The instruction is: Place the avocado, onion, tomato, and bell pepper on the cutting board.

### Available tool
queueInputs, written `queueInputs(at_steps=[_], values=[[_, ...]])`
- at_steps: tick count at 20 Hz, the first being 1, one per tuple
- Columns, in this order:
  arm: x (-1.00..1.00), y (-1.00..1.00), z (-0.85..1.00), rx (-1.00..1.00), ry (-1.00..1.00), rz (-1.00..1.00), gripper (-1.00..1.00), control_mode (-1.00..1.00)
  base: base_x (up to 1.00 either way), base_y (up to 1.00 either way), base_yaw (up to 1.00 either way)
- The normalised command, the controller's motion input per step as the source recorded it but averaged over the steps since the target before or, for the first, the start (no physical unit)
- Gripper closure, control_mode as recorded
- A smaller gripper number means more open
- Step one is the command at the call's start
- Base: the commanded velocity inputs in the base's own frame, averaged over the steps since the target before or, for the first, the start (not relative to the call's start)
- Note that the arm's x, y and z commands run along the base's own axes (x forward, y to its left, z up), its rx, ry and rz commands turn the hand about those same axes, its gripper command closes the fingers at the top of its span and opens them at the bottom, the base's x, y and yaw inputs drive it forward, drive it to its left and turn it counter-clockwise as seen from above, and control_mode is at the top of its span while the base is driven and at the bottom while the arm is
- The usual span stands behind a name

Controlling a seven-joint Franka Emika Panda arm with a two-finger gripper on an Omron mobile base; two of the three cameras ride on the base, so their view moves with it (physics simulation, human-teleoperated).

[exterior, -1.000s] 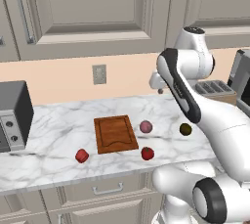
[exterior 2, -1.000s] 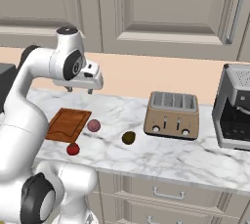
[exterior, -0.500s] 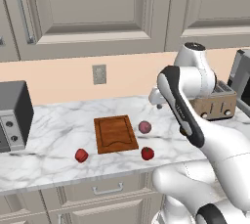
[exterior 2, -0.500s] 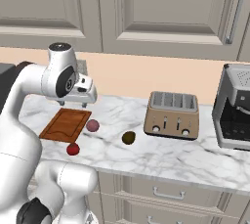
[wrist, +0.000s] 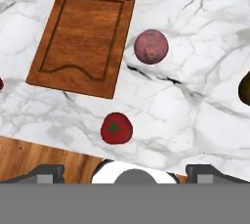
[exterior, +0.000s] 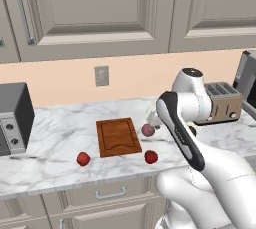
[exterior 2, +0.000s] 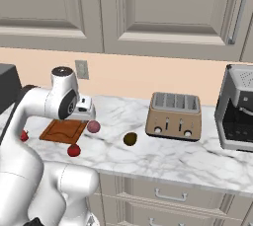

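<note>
My arm has swung down and forward over the last second, from a raised pose near the cabinets to a low reach over the marble tabletop [exterior: 60, 123]. My claw [exterior 2: 85, 109] now hangs over the marble just off the near right corner of the cutting board [exterior: 118, 136], beside the onion [exterior: 148, 130]. I judge this as the start of the first pick, since the board carries nothing yet and all four pieces lie on the marble.

In the hand view, looking straight down, the onion [wrist: 151, 46] sits just off the board's [wrist: 83, 39] long edge, apart from it. The tomato [wrist: 116, 128] with its green stem spot lies nearer the tabletop's front edge. A dark sliver at the right border is the avocado [wrist: 245, 88], mostly cut off. My fingertips [wrist: 46, 173] stand far apart at the bottom corners, so the claw is wide and holds nothing.

The right base view gives the whole avocado [exterior 2: 130, 138], well apart from the board, between it and a tan toaster [exterior 2: 174, 116]. The left base view adds the bell pepper [exterior: 83, 159], left of the board near the front edge, and hides the avocado behind my arm.
</note>
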Motion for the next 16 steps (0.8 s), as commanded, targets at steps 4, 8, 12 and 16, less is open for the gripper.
queueInputs(at_steps=[4, 8, 12, 16], values=[[0.01, 0.14, -0.62, 0.02, 0.00, 0.05, -1.00, -1.00, 0.00, 0.00, 0.00], [0.04, 0.16, -0.62, 0.02, 0.00, 0.05, -1.00, -1.00, 0.00, 0.00, 0.00], [0.08, 0.16, -0.62, 0.01, 0.00, 0.04, -1.00, -1.00, 0.00, 0.00, 0.00], [0.15, 0.12, -0.48, 0.00, 0.00, 0.02, -1.00, -1.00, 0.00, 0.00, 0.00]])
